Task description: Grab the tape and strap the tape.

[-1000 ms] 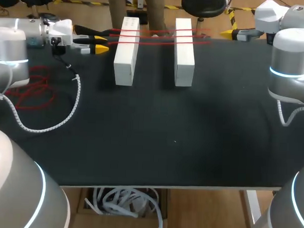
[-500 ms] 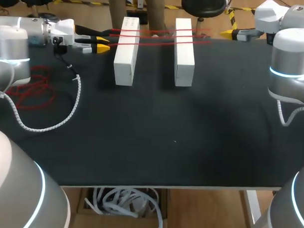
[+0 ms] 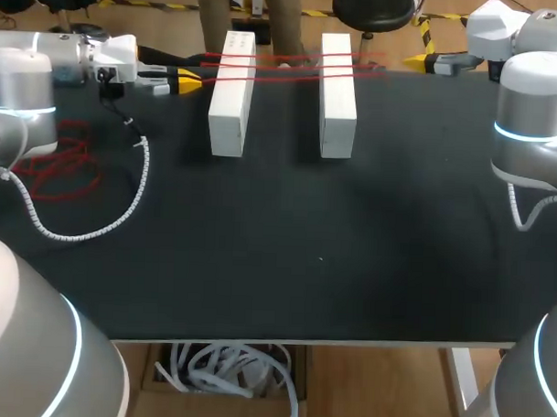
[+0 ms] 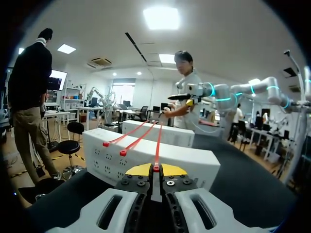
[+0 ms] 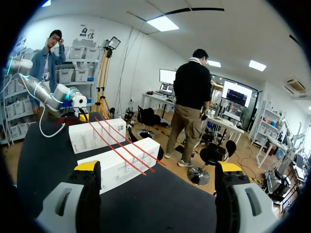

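My left tool (image 4: 156, 171) sits just left of the two white rectangular blocks (image 3: 231, 106) on the black counter (image 3: 305, 228), pinched closed on one thin red tape (image 4: 158, 145) stretched across them. My right tool (image 5: 158, 167), off the blocks' right side, gapes wide and holds nothing.

Looks like a robotics lab, set up as a test bench. Shows in the black work table (image 3: 350, 266) flanked by two grey robot arms with glowing blue rings, the left arm (image 3: 17, 90) at the left side and the right arm (image 3: 533, 117) at the right. Shows too in the trial props: the left white block (image 3: 232, 92) and the right white block (image 3: 337, 92) side by side at the far edge, red tape (image 3: 288, 67) strung across both, plus a loose red tangle (image 3: 60, 169) and a white spiral cable sleeve (image 3: 138, 181) at the left.
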Motion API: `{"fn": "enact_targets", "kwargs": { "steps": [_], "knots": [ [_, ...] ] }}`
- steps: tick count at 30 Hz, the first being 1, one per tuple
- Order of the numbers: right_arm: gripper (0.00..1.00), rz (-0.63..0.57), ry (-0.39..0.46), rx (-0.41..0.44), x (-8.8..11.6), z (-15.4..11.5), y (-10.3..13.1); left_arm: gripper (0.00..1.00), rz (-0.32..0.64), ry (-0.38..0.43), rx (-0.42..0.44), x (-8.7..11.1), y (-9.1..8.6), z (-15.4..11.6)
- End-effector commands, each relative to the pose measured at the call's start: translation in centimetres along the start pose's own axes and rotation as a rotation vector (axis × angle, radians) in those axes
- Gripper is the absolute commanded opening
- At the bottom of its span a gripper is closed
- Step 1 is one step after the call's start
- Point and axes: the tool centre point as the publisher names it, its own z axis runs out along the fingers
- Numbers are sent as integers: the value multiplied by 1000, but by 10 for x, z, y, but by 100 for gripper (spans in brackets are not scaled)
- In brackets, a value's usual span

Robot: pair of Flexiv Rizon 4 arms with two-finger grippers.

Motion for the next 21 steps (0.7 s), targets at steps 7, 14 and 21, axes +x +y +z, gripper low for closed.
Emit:
{"fn": "enact_targets", "kwargs": {
  "steps": [7,14,21],
  "knots": [
    [100,0,-1,-1,0,0,0,0,9,2,3,0,-2,0],
    [100,0,-1,-1,0,0,0,0,56,26,34,9,-22,-4],
    [100,0,-1,-1,0,0,0,0,74,40,56,18,-43,-4]
  ]
}}
